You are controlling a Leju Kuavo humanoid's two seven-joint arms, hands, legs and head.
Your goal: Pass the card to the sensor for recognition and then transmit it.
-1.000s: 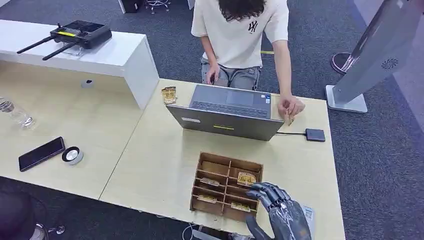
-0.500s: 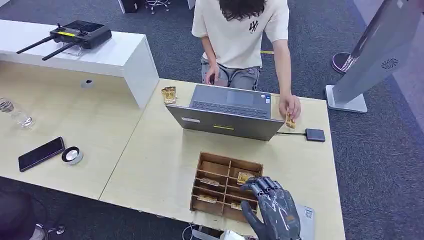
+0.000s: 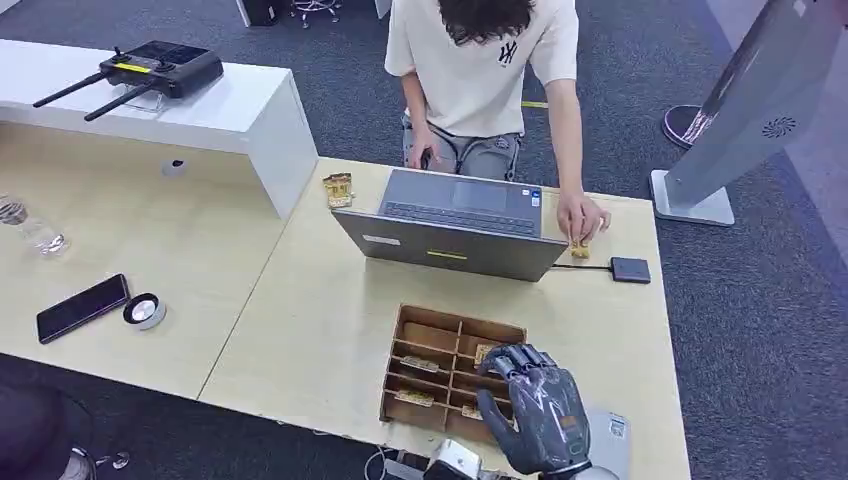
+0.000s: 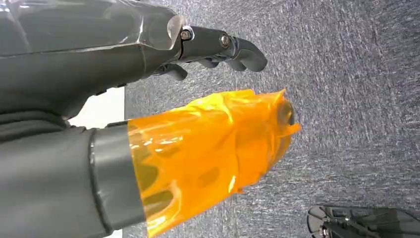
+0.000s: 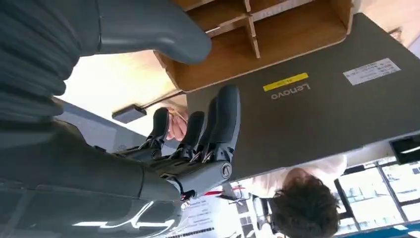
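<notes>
A wooden compartment box [image 3: 430, 335] sits at the near edge of the desk, with gold-patterned cards [image 3: 420, 364] lying in several slots. My right hand [image 3: 535, 405] hovers over the box's right-hand slots, fingers spread and holding nothing. In the right wrist view its fingers [image 5: 218, 124] stretch past the box [image 5: 277, 34], with the thumb apart. The black card sensor [image 3: 630, 269] lies to the right of the laptop [image 3: 455, 228]. A person's hand [image 3: 580, 218] presses a card [image 3: 579, 249] to the desk beside it. My left hand [image 4: 148, 44] hangs over the carpet, holding nothing, its thumb wrapped in orange film.
A small stack of cards [image 3: 338, 189] lies left of the laptop. A phone [image 3: 83, 306], a round tin [image 3: 145, 311] and a glass [image 3: 25, 224] are on the left desk. A white shelf carries a black controller [image 3: 160, 66]. A grey stand [image 3: 740, 110] is at the right.
My right hand has slid left and further over the box's right slots. The person's hand has lowered the card onto the desk next to the laptop.
</notes>
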